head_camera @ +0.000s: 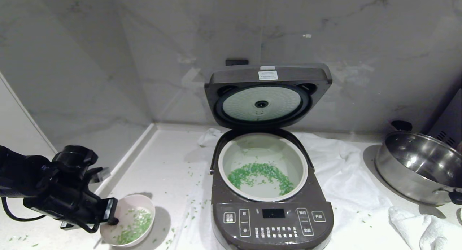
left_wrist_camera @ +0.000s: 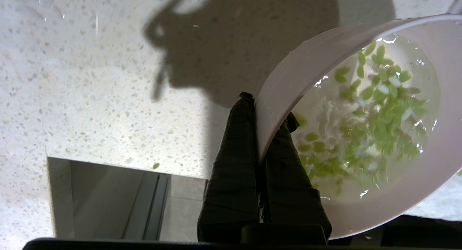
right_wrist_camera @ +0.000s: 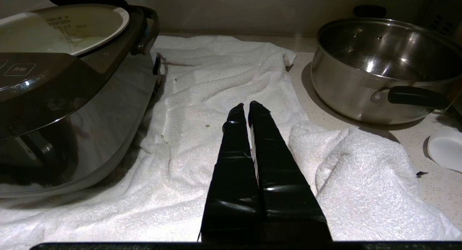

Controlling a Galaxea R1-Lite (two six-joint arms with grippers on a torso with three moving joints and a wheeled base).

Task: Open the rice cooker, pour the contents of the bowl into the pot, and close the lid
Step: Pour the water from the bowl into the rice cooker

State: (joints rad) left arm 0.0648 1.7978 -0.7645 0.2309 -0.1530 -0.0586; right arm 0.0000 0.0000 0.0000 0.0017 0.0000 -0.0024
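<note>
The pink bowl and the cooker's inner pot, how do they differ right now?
The bowl is small, pink outside and pinched at its rim by the left gripper; the pot is far larger, grey-white and seated in the rice cooker, untouched. Both hold green grains.

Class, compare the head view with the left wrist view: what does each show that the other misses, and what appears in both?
Only the head view shows the rice cooker, its raised lid, green bits in the pot and the steel pan. Only the left wrist view shows one finger outside the rim and one inside. Both show the left gripper holding the bowl of green bits.
</note>
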